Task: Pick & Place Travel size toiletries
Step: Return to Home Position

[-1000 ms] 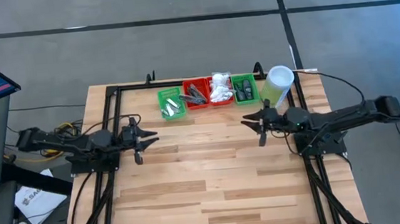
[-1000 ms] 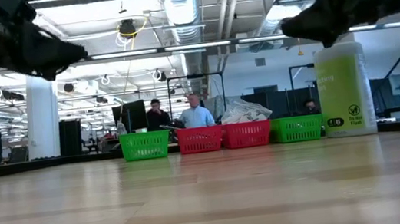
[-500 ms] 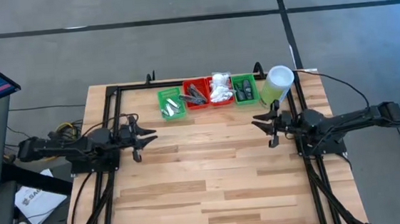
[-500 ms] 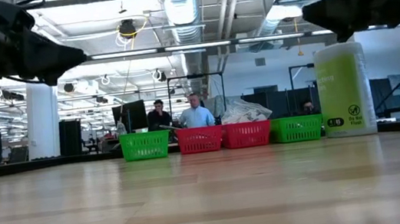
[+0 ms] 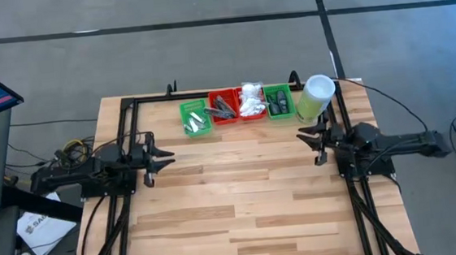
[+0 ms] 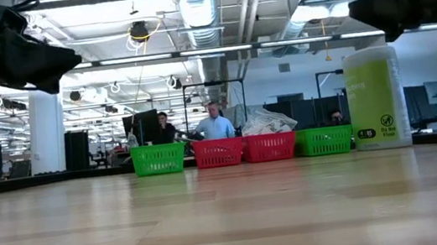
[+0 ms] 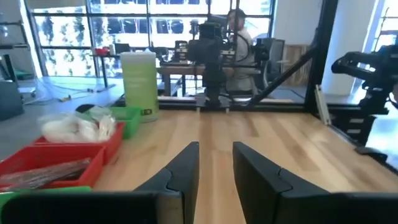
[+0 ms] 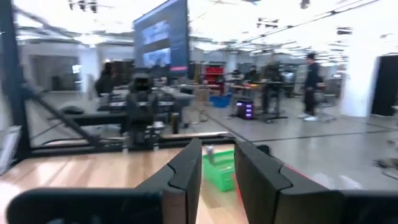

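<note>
The toiletries lie in four small trays in a row at the table's far edge. Silver tubes (image 5: 195, 118) are in the left green tray, black narrow pieces (image 5: 223, 107) in a red one, white packets (image 5: 250, 100) heaped in the other red tray, and dark grey ovals (image 5: 278, 102) in the right green tray. My left gripper (image 5: 165, 156) hovers open over the table's left side. My right gripper (image 5: 304, 138) hovers open over the right side, near the pale green cylinder (image 5: 315, 98). Both are above the wood and empty. The packets (image 7: 78, 127) also show in the left wrist view.
The tall pale green cylinder with a white cap (image 6: 376, 97) stands at the right end of the tray row (image 6: 241, 149). A black metal frame (image 5: 132, 102) runs along the table's far, left and right sides. Bare wood (image 5: 233, 192) spans the middle and near part. People stand beyond the table.
My right gripper has drawn back toward the table's right edge, away from the middle, staying level and open. My left gripper has pulled back a little toward the left edge. The trays, their contents and the cylinder have stayed put.
</note>
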